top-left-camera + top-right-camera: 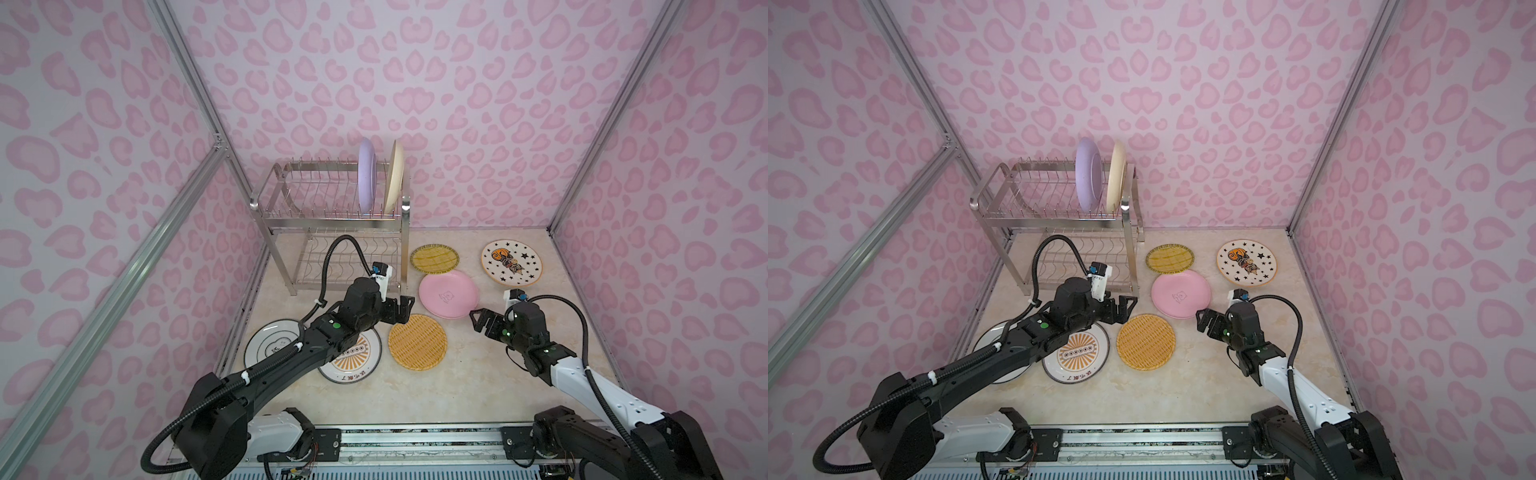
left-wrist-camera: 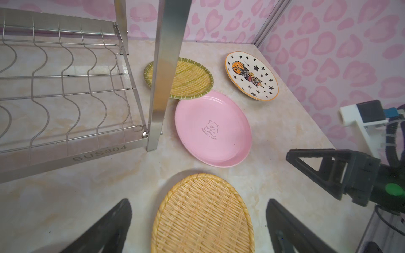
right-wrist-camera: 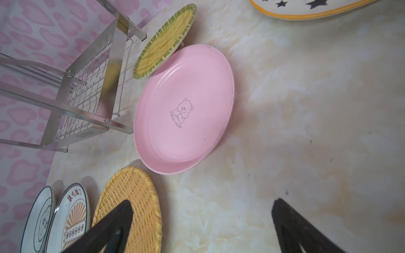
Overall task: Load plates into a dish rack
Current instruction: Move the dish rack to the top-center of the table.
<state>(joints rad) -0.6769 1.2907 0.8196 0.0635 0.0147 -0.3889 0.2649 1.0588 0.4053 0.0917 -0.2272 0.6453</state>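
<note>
The dish rack (image 1: 332, 208) stands at the back left, with a lilac plate (image 1: 366, 176) and a cream plate (image 1: 394, 176) upright in its top tier. Flat on the table lie a pink plate (image 1: 448, 294), a yellow woven plate (image 1: 417, 341), a green-rimmed woven plate (image 1: 434, 257), a star plate (image 1: 512, 262), a sunburst plate (image 1: 353, 361) and a dark-rimmed plate (image 1: 270, 345). My left gripper (image 1: 406, 311) hovers open over the yellow woven plate's (image 2: 201, 219) far edge. Open too, my right gripper (image 1: 474, 321) sits by the pink plate's (image 3: 184, 109) near right rim, holding nothing.
The left arm crosses above the sunburst and dark-rimmed plates, hiding part of each. Pink patterned walls with aluminium posts close in the table on three sides. The rack's front right leg (image 2: 157, 109) stands close to the pink plate. Bare marble table (image 1: 415, 399) lies toward the front.
</note>
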